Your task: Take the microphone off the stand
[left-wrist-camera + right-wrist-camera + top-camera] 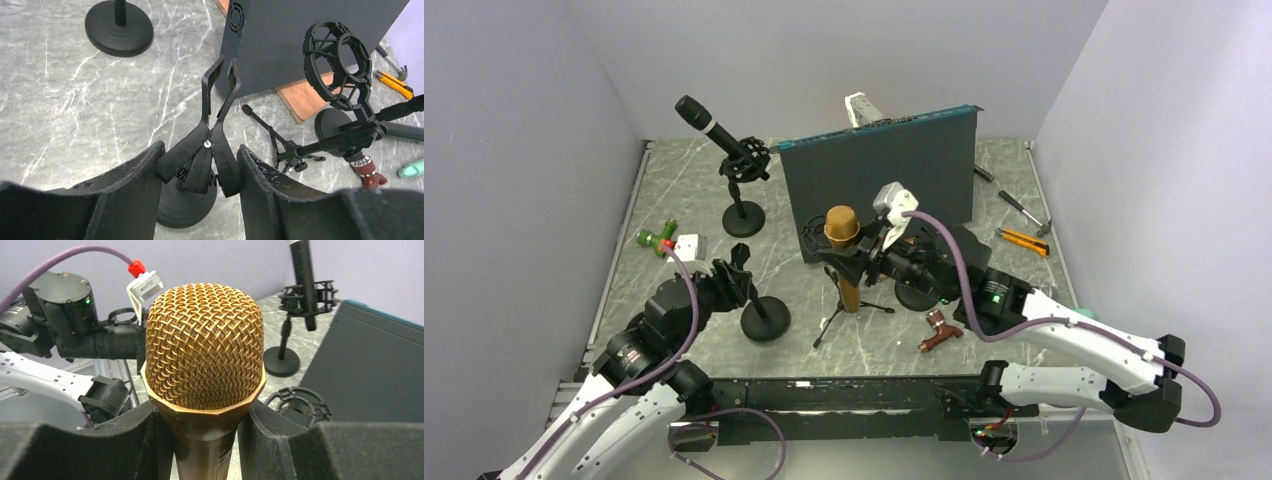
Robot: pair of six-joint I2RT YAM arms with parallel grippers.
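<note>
The gold mesh-headed microphone (841, 225) is held upright in the air above mid-table, and my right gripper (865, 262) is shut on its body just under the head. In the right wrist view the microphone (205, 345) fills the middle, with the gripper (205, 427) pressed on both sides of the handle. It is apart from the stand with the round base (765, 320) to its left. That stand's spring clip (217, 100) is empty, its prongs nearly together. My left gripper (200, 160) stands open around the clip's two levers, its fingers (135, 175) close against them.
A dark upright panel (884, 190) stands behind the microphone. A black microphone (709, 125) sits on another stand at the back left. A tripod stand with an empty shock mount (336, 60) is in mid-table. Hand tools (1022, 240) lie at far right, a green-handled item (654, 240) at left.
</note>
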